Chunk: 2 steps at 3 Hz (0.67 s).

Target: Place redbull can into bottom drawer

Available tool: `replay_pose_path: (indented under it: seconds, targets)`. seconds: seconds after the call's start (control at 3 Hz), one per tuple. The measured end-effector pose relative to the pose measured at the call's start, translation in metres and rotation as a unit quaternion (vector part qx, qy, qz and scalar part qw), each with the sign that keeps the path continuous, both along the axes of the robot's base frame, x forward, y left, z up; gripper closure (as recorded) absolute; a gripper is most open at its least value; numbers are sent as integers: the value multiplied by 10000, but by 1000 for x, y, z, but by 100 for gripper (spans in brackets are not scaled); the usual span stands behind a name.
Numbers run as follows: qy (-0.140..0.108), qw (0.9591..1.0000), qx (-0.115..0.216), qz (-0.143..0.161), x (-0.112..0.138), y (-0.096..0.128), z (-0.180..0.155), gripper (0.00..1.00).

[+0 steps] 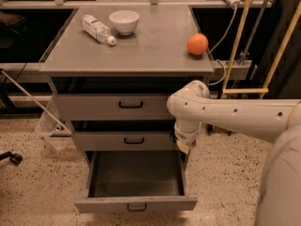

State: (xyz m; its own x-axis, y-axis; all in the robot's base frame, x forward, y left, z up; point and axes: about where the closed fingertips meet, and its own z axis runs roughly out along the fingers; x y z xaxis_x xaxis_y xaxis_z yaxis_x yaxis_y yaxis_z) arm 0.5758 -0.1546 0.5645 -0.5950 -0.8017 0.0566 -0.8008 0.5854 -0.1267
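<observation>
The bottom drawer (106,204) of the grey cabinet is pulled open, and its dark interior shows nothing inside. My gripper (184,146) points down at the end of the white arm (221,114). It hangs in front of the middle drawer's right end, just above the open drawer's back right corner. The wrist covers most of it. The redbull can is hidden from view.
On the cabinet top (155,51) lie a clear plastic bottle (97,28), a white bowl (124,21) and an orange ball (197,44). The top drawer (113,106) and middle drawer (123,140) are shut. Poles and cables stand to the right (240,36).
</observation>
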Motion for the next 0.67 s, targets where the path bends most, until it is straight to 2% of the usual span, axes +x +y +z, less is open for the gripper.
replay_pose_path:
  seconds: [0.33,0.67]
  targets:
    - [181,9996,-232,-45,-9,-5,-35,100]
    - [191,9995,-240,-51,-10,-5,-37,100]
